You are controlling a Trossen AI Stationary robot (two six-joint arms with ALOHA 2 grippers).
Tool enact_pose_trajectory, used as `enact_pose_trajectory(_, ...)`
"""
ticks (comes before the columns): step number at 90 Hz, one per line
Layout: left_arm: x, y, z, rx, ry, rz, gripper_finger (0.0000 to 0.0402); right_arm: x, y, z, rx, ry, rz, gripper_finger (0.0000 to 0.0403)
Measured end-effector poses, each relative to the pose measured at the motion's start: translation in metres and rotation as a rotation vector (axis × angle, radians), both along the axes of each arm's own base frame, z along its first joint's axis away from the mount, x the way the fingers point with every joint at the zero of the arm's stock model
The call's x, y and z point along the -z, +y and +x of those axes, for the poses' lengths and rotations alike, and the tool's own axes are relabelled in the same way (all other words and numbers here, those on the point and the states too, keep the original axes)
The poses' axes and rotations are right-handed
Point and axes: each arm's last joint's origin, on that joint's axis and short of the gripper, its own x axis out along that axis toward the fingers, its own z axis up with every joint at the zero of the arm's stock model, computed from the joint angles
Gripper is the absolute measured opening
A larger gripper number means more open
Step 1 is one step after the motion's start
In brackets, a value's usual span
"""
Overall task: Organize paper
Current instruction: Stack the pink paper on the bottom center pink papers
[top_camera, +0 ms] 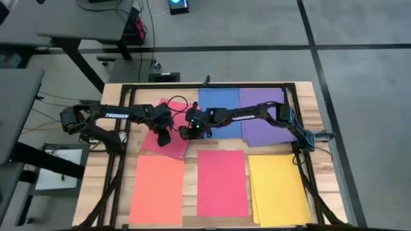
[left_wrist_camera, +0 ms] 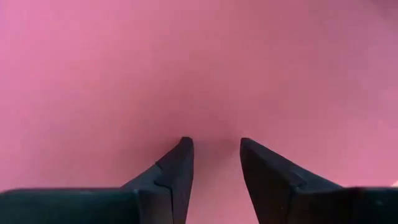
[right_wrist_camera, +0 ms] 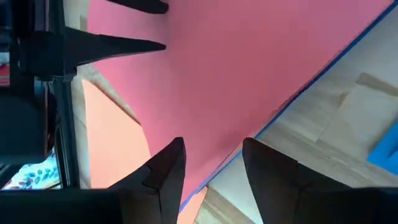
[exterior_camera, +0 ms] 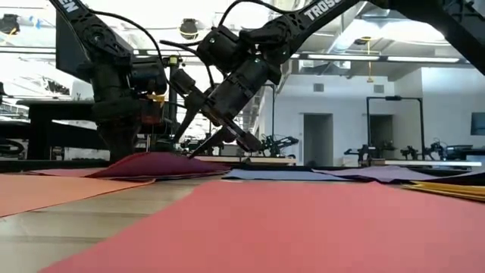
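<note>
Starting nearest us at six o'clock on the surface (top_camera: pixel 320 128), we see three sheets lying flat in a row: the salmon-orange sheet (top_camera: pixel 157 188) at seven o'clock, the pink-red sheet (top_camera: pixel 222 183) at six, and the yellow stack (top_camera: pixel 279 189) at five. Farther off, at twelve and one o'clock, the blue sheet (top_camera: pixel 220 104) and the purple sheet (top_camera: pixel 266 115) lie side by side, their inner edges touching or overlapping.

Between those rows, at about ten o'clock, a skewed dark-pink sheet (top_camera: pixel 168 144) sits crooked, and in the low view it bulges up off the wood. Both arms work on it. The left gripper (top_camera: pixel 162 136) presses down onto its middle, fingers (left_wrist_camera: pixel 177 168) parted with only pink paper beneath them, gripping nothing. The right gripper (top_camera: pixel 187 133) hangs over the sheet's edge at its three o'clock side, fingers (right_wrist_camera: pixel 165 171) likewise apart and empty, straddling the edge where a blue sliver shows underneath.

We judge the paper feather-light, limp and slick on the wood; it will buckle or skate if pushed. A hold belongs at a raised edge or corner, pinched gently, while the other fingers pin the sheet.
</note>
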Motion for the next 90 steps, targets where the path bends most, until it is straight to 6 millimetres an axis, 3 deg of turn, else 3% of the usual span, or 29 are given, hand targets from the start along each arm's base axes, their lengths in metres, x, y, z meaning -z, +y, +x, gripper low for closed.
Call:
enact_pose_trajectory(40,0.0,0.0,0.0,-0.004,-0.004,0.001,0.0118,-0.006,-0.001,0.007,0.054,-0.082,-0.006,0.0152)
enact_pose_trajectory(90,0.0,0.0,0.0,-0.004,-0.004,0.001,0.0118,-0.012,0.016,0.012,-0.106,-0.168,0.13,0.0152)
